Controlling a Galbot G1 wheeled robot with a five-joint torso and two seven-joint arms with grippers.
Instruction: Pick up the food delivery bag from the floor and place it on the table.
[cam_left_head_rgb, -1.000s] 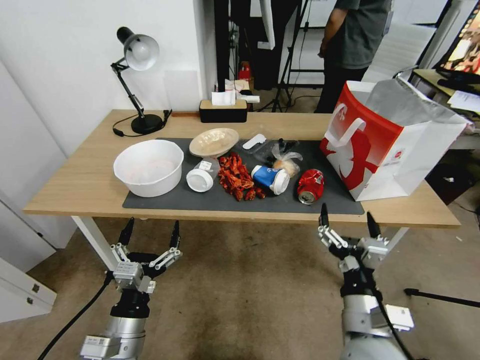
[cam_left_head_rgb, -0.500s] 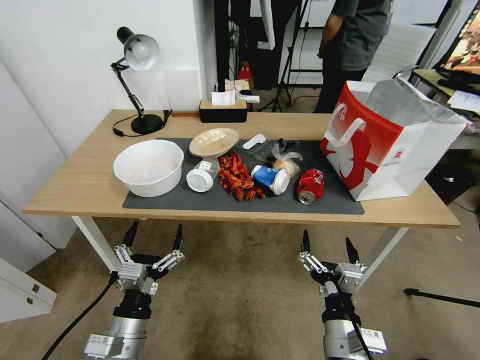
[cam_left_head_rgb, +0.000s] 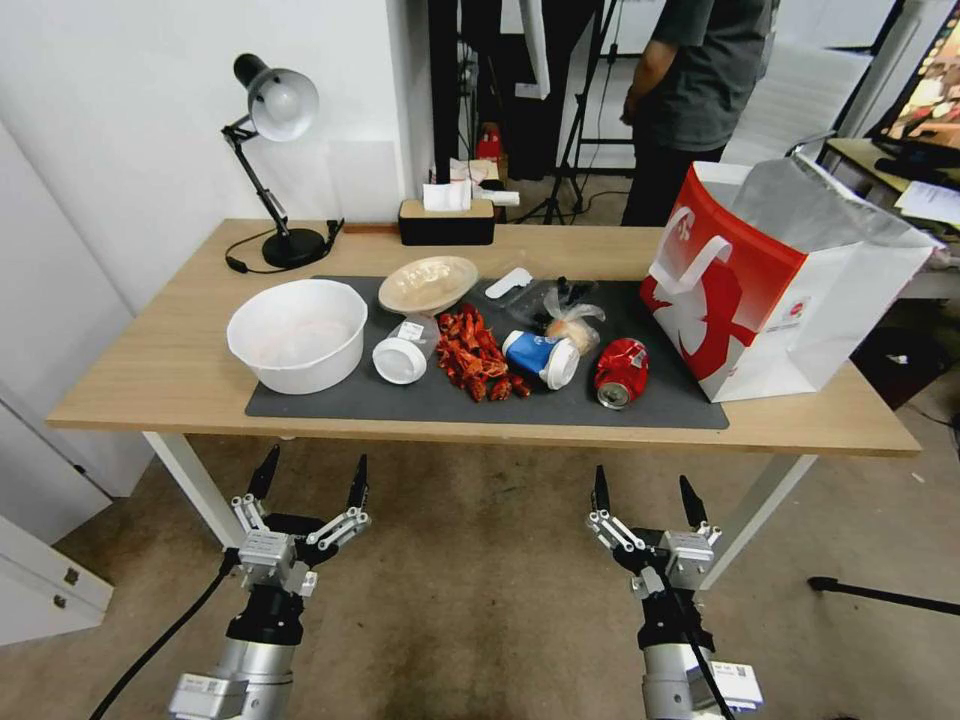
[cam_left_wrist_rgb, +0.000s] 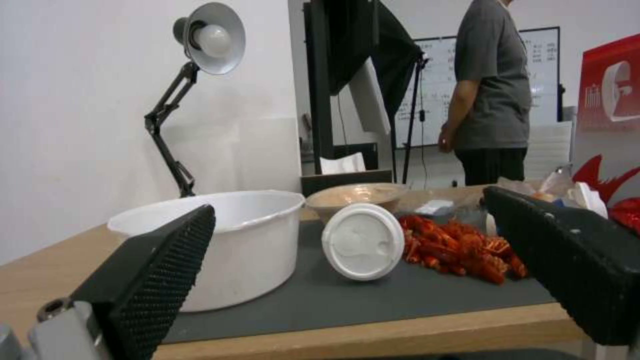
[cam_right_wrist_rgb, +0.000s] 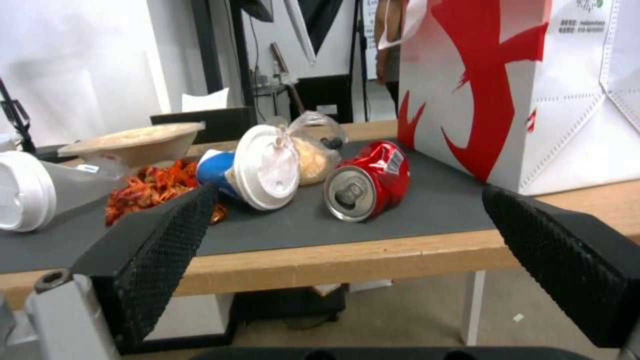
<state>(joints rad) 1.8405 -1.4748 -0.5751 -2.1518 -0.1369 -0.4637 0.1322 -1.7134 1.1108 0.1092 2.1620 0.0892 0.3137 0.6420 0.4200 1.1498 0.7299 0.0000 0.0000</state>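
The bag (cam_left_head_rgb: 775, 290) stands upright on the counter (cam_left_head_rgb: 170, 370) at about 2 o'clock from the robot, its base partly on the mat (cam_left_head_rgb: 660, 395) and partly on bare wood near the right end, so the placing looks done. The can (cam_left_head_rgb: 621, 372) lies on its side just beside the bag at its 9 o'clock, apart from it as far as the right wrist view shows, with the cup (cam_left_head_rgb: 541, 358) and the shells (cam_left_head_rgb: 470, 355) further along toward 9 o'clock. The left gripper (cam_left_head_rgb: 310, 483) hangs below the front edge at about 7 o'clock over the floor (cam_left_head_rgb: 480, 590), jaws spread wide and holding nothing; the right gripper (cam_left_head_rgb: 646, 495) hangs at about 5 o'clock, likewise wide and empty, well apart from the bag. The main risk from here, as I judge it, is the bag itself: it is tall, light-looking and open-topped, and its far corner sits close to the counter's right end, so a nudge from a rising right arm could tip it or slide it off. A sweep along the front edge could also roll the can into it. Of the bowl (cam_left_head_rgb: 297, 335) and lamp (cam_left_head_rgb: 275, 160) at 10 to 11 o'clock, only the lamp looks safely out of reach.
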